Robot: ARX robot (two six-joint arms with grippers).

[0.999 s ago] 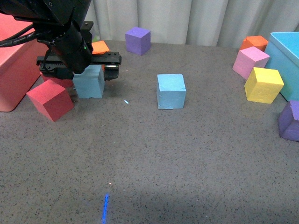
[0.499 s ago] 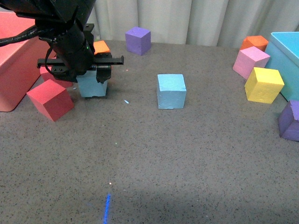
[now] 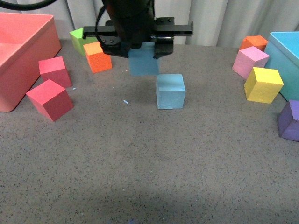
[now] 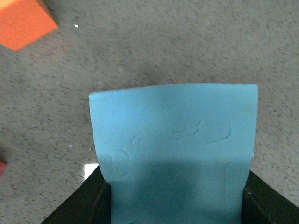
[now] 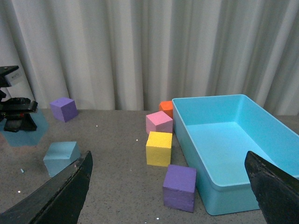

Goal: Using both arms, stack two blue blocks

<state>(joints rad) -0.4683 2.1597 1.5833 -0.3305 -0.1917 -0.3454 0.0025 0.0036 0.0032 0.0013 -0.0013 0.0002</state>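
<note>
Blue block (image 4: 173, 149) in left tool (image 3: 142, 51) shows dents only in wrist view.

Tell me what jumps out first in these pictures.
The left gripper is shut on a blue block and holds it off the table. In the front view the block is just up and left of the second blue block. A big turquoise bin sits at the far right with a yellow cube beside it, and a red bin sits at the far left.
</note>
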